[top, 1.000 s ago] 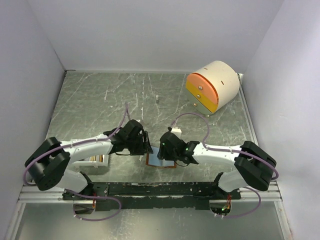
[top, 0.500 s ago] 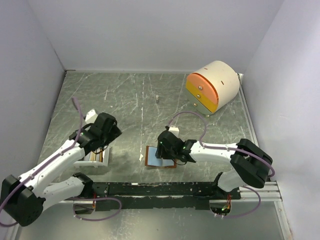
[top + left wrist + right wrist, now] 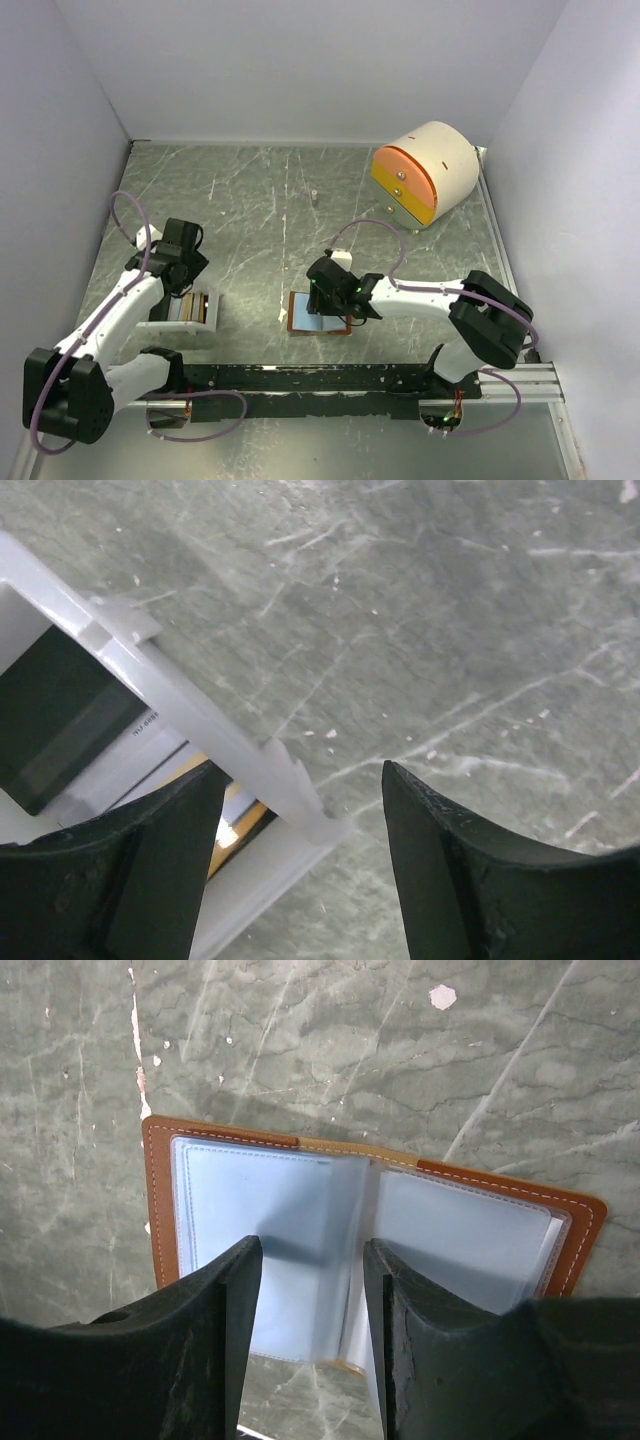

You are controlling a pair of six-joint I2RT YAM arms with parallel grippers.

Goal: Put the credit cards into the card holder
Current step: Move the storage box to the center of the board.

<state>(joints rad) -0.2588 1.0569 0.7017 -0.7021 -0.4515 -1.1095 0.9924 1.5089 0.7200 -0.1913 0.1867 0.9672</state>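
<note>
Tray (image 3: 186,327) left of card holder (image 3: 303,318)

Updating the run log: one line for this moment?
left claw open over tray; right claw open over open card holder; credit cards in tray

The top external view looks steeply down from high above the near edge and takes in the whole table (image 3: 280,200) from afar. The left wrist view sits close over a corner of the white tray (image 3: 190,725). The right wrist view looks down, close, on the open card holder (image 3: 450,1240). Both appear small in the top view's lower half.
</note>
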